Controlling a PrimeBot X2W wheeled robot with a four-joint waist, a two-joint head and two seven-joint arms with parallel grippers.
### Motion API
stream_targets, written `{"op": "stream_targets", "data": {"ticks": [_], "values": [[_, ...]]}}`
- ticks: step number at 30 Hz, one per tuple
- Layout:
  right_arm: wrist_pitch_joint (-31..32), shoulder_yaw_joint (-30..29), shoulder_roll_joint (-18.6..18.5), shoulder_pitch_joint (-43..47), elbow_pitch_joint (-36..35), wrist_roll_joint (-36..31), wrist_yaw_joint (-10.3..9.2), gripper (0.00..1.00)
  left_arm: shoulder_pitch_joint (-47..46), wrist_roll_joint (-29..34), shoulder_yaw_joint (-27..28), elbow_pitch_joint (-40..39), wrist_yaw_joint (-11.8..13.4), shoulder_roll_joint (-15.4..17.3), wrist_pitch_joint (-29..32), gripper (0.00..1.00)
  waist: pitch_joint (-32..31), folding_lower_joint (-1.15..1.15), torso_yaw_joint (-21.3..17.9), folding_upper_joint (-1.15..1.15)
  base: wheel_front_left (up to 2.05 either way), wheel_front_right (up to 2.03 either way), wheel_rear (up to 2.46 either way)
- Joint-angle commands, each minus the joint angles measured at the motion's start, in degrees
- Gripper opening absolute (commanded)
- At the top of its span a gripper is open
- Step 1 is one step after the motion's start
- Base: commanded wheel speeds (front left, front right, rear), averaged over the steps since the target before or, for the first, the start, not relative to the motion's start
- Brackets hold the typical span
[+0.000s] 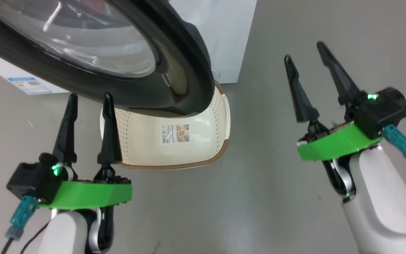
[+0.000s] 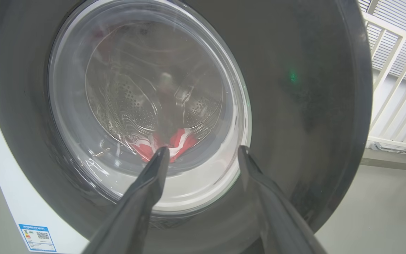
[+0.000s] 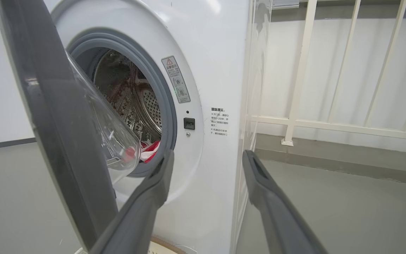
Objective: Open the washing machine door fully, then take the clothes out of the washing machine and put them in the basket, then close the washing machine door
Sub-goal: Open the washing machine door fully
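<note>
The washing machine door (image 1: 192, 60) stands part open, its black rim and glass bowl hanging over the cream basket (image 1: 203, 144) on the floor. My left gripper (image 1: 90, 97) is open and empty just in front of the door's outer face (image 2: 312, 106), beside the basket. Through the glass the red clothes (image 2: 178, 141) lie low in the drum. My right gripper (image 1: 304, 51) is open and empty to the right, apart from the door. In the right wrist view it (image 3: 209, 155) faces the white washing machine (image 3: 217, 70), with the clothes (image 3: 151, 150) showing in the gap behind the door (image 3: 58, 123).
A white railing (image 3: 330, 123) stands along the wall to the right of the machine. Bare grey floor (image 1: 266, 197) stretches between and before my arms. A blue sticker (image 1: 30, 84) marks the machine's lower front. Cables hang from both wrists.
</note>
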Motion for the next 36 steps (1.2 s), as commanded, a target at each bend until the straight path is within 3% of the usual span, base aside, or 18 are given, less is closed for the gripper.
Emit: {"op": "stream_targets", "data": {"ticks": [1,20,36], "values": [[-0.34,0.83,0.81,2.09,-2.08,0.52,0.36,1.00,1.16,0.92,1.55,-2.26,0.62,1.06,-0.27,1.00,-0.11,0.00,0.10,0.00,0.00,0.00,0.00],[-0.35,1.08,0.82,12.40,-6.47,0.08,0.36,1.00,3.93,1.25,0.34,-3.98,1.03,1.06,-0.27,1.00,-0.70,0.00,0.75,0.00,0.00,0.00,0.00],[-0.35,1.30,0.82,12.64,-6.86,2.14,0.36,1.00,4.10,1.75,1.12,-4.21,0.94,1.06,-0.27,1.00,-0.31,0.00,0.52,0.00,0.00,0.00,0.00]]}}
